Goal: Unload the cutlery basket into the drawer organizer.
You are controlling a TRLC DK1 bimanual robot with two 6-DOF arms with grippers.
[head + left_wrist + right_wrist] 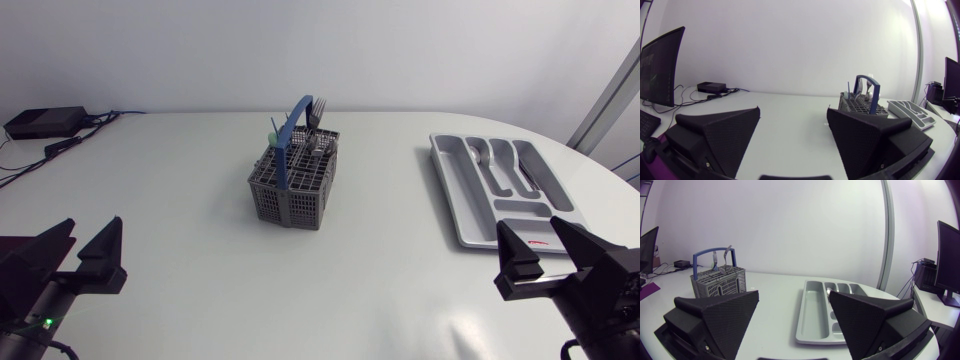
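Cutlery basket (290,197), mid-table, well ahead of fingers (103,262)

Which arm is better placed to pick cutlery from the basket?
Probably left: the basket stands left of centre, nearer the open left hand; the right hand sits by the organizer.

White counter (200,270) with a rounded far edge. A small black box (45,122) sat flat at its far left corner. Dark cables (72,142) ran from the box along the counter's left edge, well apart from everything else on it.
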